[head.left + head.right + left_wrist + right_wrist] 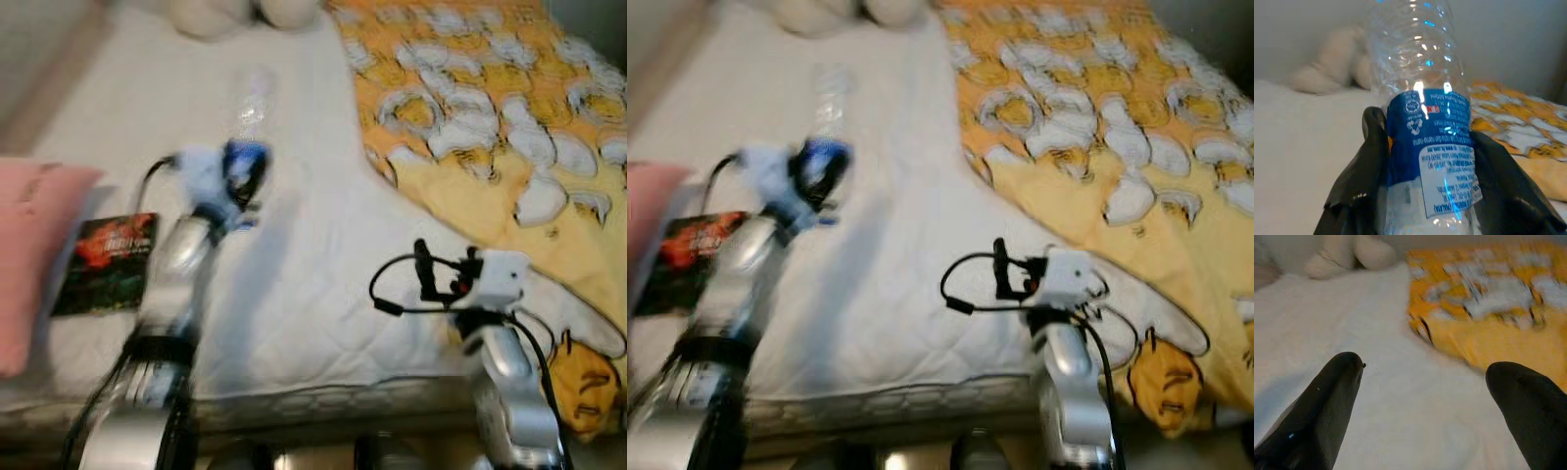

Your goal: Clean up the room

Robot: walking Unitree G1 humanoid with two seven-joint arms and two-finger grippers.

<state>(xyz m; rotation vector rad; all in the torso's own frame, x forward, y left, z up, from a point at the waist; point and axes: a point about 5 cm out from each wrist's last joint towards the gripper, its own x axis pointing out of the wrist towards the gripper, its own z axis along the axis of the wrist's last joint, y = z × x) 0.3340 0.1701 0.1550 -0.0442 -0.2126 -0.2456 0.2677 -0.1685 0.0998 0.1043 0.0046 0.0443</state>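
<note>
Bottle [1422, 122], clear plastic w/ blue label, is clamped in our left end effector [1425, 161] above the white bed [313, 294]; right end effector [1425, 396] hangs spread, empty; book [110, 262] & pink pillow [29, 255] remain; we judge cleanup barely begun.

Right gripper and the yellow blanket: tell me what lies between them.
Bare white sheet alone separates the open right gripper from the yellow blanket, seen in the right wrist view.
</note>
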